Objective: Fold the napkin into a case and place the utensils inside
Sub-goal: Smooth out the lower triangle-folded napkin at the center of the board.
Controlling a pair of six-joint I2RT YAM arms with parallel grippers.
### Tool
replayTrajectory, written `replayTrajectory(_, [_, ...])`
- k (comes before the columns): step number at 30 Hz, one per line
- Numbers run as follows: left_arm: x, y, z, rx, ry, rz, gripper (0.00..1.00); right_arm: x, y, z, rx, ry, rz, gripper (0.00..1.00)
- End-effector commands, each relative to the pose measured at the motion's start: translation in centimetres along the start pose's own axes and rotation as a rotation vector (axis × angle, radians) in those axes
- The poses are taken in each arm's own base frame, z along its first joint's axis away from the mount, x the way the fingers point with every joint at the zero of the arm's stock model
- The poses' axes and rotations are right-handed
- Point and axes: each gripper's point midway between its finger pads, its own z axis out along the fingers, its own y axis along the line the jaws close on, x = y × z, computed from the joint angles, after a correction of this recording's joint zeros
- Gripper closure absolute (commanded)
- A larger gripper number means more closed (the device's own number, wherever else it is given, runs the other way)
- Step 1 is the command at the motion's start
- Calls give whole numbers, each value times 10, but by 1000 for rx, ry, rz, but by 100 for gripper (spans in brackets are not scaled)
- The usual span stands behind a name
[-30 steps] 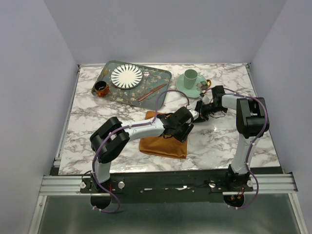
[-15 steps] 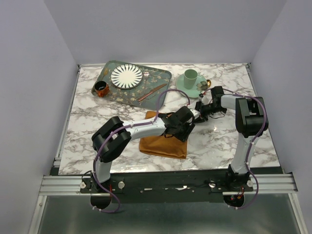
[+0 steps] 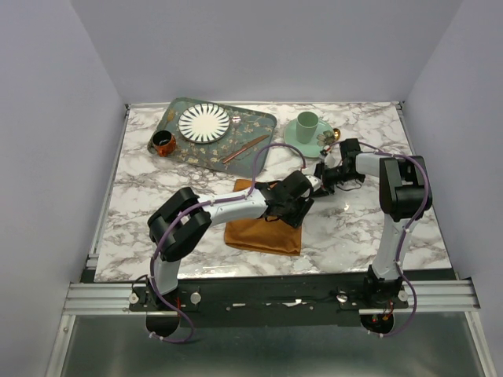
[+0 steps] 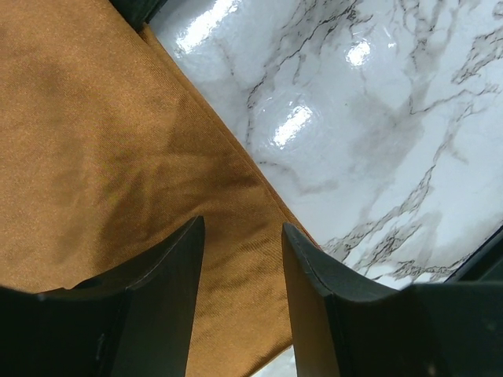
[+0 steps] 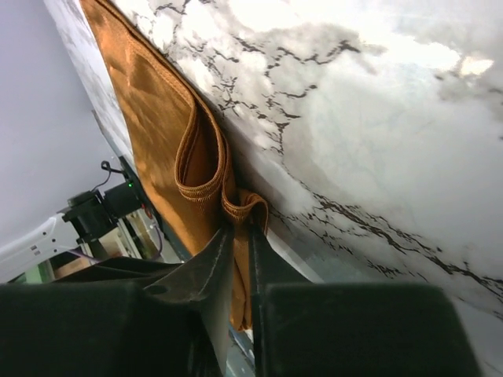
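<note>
Rust-orange napkin [image 3: 259, 232]: right gripper [image 5: 240, 232] clamped on its hemmed corner, probably to pull a fold; left gripper [image 4: 241, 229] jaws open over the cloth, likely steadying it.

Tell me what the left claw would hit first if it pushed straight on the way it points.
Most likely the napkin. The open left claw points onto the cloth near its edge, with the marble table just beside. How far off the cloth lies is unclear.

The rust-orange napkin [image 3: 262, 232] lies folded flat at mid-frame, its upper-right corner bunched into layered hems, and a slim copper utensil [image 3: 245, 148] lies diagonally above it.
</note>
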Motion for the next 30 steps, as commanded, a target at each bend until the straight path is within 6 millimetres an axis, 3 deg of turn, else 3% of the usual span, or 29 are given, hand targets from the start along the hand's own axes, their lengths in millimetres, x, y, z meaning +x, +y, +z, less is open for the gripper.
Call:
replayTrajectory(1, [-10, 6, -5, -35, -34, -17, 46, 3, -12, 7, 27, 12, 6, 86])
replayTrajectory(5, [-10, 5, -5, -35, -30, -25, 46, 4, -13, 8, 34, 13, 9, 99])
replayTrajectory(18, [-12, 13, -3, -89, -32, -58, 46, 3, -16, 6, 68, -1, 7, 99])
replayTrajectory(23, [-11, 2, -8, -49, -34, -64, 46, 2, -19, 6, 79, -5, 9, 99])
replayTrajectory(30, [8, -18, -7, -52, 12, -23, 46, 1, -20, 6, 86, -11, 14, 99])
